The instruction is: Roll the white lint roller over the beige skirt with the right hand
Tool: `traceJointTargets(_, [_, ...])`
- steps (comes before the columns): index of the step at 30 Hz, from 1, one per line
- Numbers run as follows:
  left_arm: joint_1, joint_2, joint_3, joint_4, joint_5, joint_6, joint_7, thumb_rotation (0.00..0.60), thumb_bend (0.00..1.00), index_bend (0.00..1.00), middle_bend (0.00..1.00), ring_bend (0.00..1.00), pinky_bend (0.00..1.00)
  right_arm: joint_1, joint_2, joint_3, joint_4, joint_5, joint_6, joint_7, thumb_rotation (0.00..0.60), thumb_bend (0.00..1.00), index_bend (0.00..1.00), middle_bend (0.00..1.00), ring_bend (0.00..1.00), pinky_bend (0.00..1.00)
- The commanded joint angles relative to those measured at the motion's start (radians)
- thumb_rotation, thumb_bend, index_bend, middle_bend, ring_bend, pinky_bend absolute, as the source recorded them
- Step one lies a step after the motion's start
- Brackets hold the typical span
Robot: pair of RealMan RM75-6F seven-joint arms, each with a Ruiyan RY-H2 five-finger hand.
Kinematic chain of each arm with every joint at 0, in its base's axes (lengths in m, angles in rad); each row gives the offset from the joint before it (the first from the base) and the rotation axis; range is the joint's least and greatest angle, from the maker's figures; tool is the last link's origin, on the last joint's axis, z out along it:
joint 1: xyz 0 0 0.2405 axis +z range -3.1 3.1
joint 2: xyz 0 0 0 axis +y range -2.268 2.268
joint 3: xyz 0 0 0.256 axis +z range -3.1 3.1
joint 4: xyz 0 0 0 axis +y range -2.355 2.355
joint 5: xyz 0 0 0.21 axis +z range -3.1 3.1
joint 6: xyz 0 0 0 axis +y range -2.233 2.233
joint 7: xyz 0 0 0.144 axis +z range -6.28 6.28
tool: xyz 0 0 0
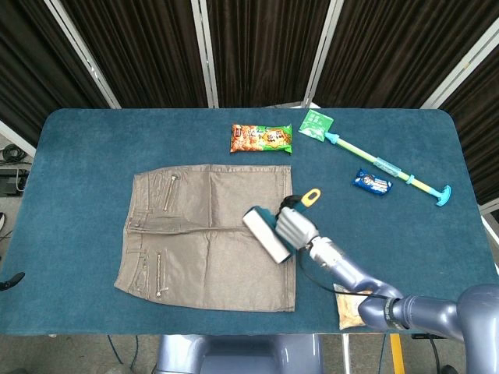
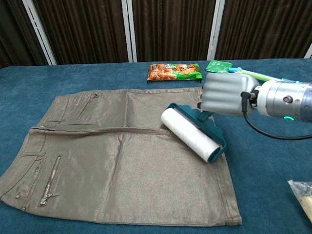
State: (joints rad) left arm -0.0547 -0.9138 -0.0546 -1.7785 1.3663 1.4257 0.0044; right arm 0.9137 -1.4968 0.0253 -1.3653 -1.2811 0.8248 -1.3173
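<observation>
The right hand (image 2: pixel 226 94) was closed around the teal handle of the white lint roller (image 2: pixel 190 134), fingers wrapped over the grip so that the handle itself was mostly hidden in the chest view. In the head view the same hand (image 1: pixel 296 230) sat just beside the skirt's right edge, and a yellow loop at the handle's end stuck out past the fingers, pointing toward the far side of the table.

The roller's white drum lay at a slant, in contact with or just above the cloth (the pictures did not settle which), on the right-hand part of the beige skirt (image 2: pixel 122 156), near its hem edge. A teal guard backed the drum on the side toward the hand.

The skirt lay flat on the blue table (image 1: pixel 78 156), its waistband to the left, with small zippers showing near that end.

Beyond the skirt, toward the far edge, lay an orange and green snack packet (image 1: pixel 261 139). To its right were a green sachet (image 1: pixel 316 124) and a long teal and yellow stick-like tool (image 1: pixel 387 168), with a small blue snack wrapper (image 1: pixel 372 183) just beside the tool. A clear bag with pale contents (image 1: pixel 348 305) sat at the near edge, partly under the right arm.

Of the left hand, only a dark fingertip was seen, at the left edge of the head view.
</observation>
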Motion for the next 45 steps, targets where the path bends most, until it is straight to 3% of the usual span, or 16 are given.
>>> traceJointTargets(1, [-0.002, -0.003, 0.001, -0.005, 0.001, -0.001, 0.008, 0.600, 0.02, 0.00, 0.00, 0.00, 0.00, -0.002, 0.012, -0.012, 0.008, -0.009, 0.005, 0.004, 0.600, 0.81, 0.50, 0.58, 0.49, 0.45])
traceJointTargets(11, [-0.005, -0.004, 0.000, -0.010, -0.001, -0.003, 0.014, 0.600, 0.02, 0.00, 0.00, 0.00, 0.00, 0.023, -0.003, -0.030, -0.055, -0.071, 0.017, -0.020, 0.600, 0.81, 0.51, 0.58, 0.49, 0.45])
traceJointTargets(20, [-0.003, -0.001, -0.002, 0.002, -0.010, -0.004, -0.002, 0.600, 0.02, 0.00, 0.00, 0.00, 0.00, 0.063, -0.041, -0.033, -0.163, -0.101, 0.000, -0.117, 0.600, 0.81, 0.51, 0.58, 0.49, 0.45])
traceJointTargets(29, [-0.002, 0.003, -0.002, 0.009, -0.011, -0.006, -0.017, 0.600, 0.02, 0.00, 0.00, 0.00, 0.00, 0.092, -0.088, -0.037, -0.256, -0.036, -0.013, -0.264, 0.600, 0.81, 0.51, 0.58, 0.49, 0.45])
traceJointTargets(38, [-0.004, 0.005, -0.002, 0.013, -0.014, -0.010, -0.023, 0.600, 0.02, 0.00, 0.00, 0.00, 0.00, 0.079, -0.075, -0.060, -0.221, 0.015, 0.023, -0.278, 0.600, 0.81, 0.51, 0.58, 0.49, 0.45])
traceJointTargets(45, [-0.006, 0.002, -0.002, 0.010, -0.017, -0.013, -0.013, 0.600, 0.02, 0.00, 0.00, 0.00, 0.00, 0.046, -0.030, -0.070, -0.129, 0.067, 0.058, -0.218, 0.600, 0.81, 0.51, 0.58, 0.49, 0.45])
